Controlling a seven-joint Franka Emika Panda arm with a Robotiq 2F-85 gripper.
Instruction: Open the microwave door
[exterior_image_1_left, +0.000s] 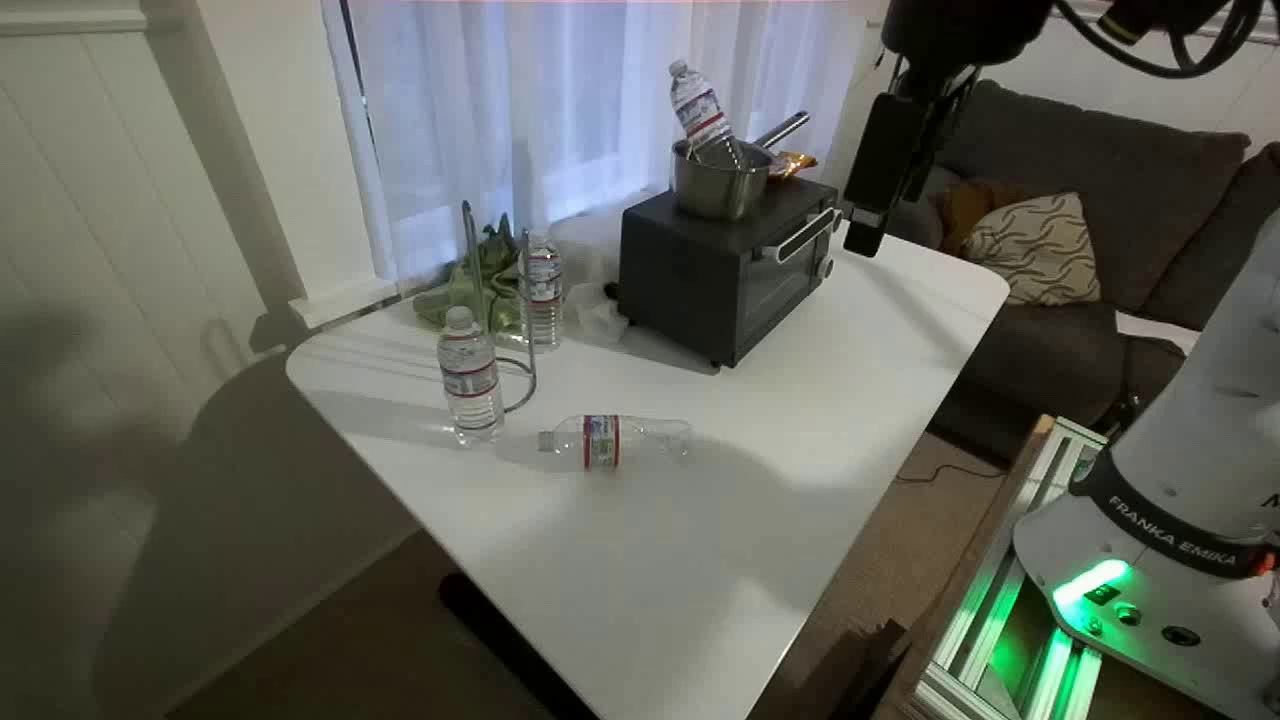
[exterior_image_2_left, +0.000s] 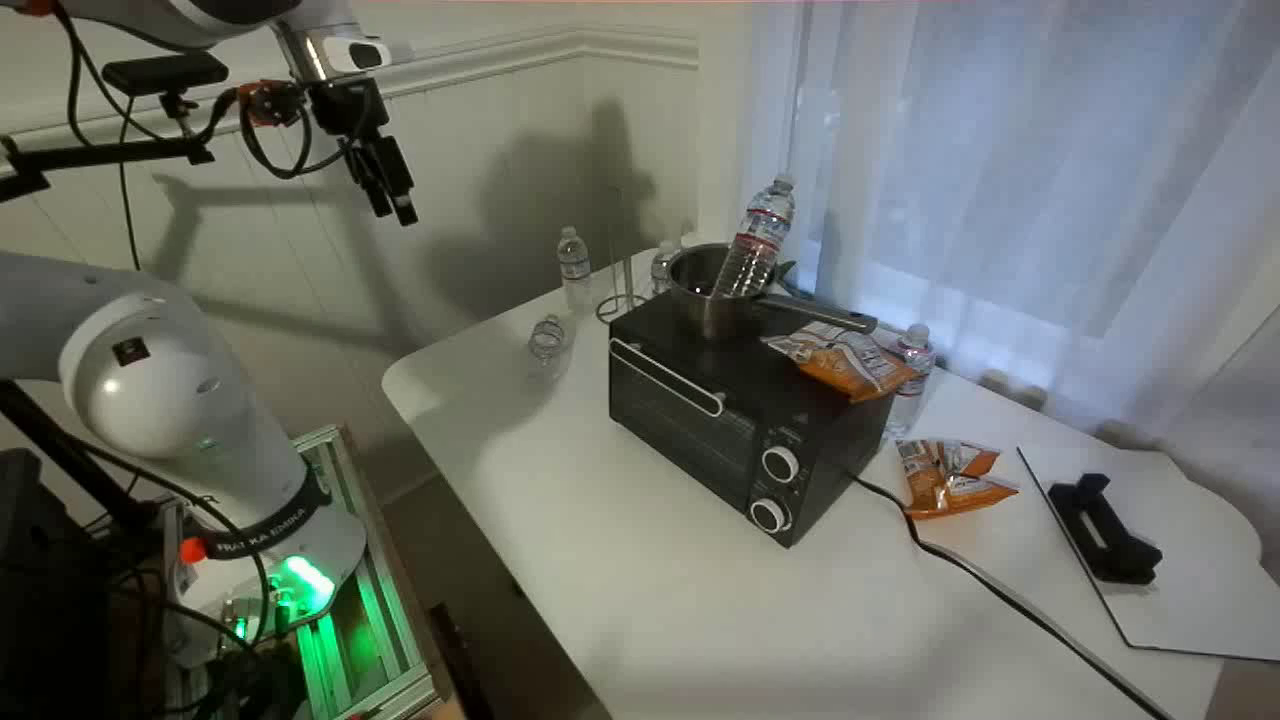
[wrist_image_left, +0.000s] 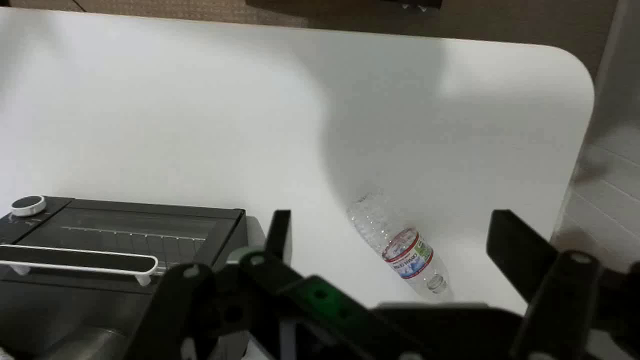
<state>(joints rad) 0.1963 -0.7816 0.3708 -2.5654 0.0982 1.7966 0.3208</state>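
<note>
The white table (exterior_image_1_left: 640, 570) is carrying the setup, with the Franka arm (exterior_image_2_left: 140, 390) standing beside it. The microwave (exterior_image_1_left: 700, 268) is sitting on the table, its front facing the arm's side. The microwave door (exterior_image_2_left: 682, 430) is resting flush against that front in an exterior view, so progress is, by estimate, standing at nil: nothing is showing as done, and the whole opening is remaining. A saucepan (exterior_image_1_left: 722, 188) is standing on the microwave's top. The gripper (wrist_image_left: 391, 227) is hanging in the air, well apart from the microwave; no contact is being made. One water bottle (exterior_image_1_left: 702, 115) is leaning in the saucepan, and may be shifting if the microwave gets jerked. Another bottle (exterior_image_1_left: 610, 442) is lying on its side on the table. The handle (wrist_image_left: 77, 260) is running along the door near its upper edge, nothing touching it. The fingers (wrist_image_left: 515, 245) are standing wide apart in the wrist view and holding nothing; the lying bottle is showing in the gap, down on the table. Remaining steps, as judged: moving across to the handle, lowering, closing on it, then drawing the door outward and probably downward.
</note>
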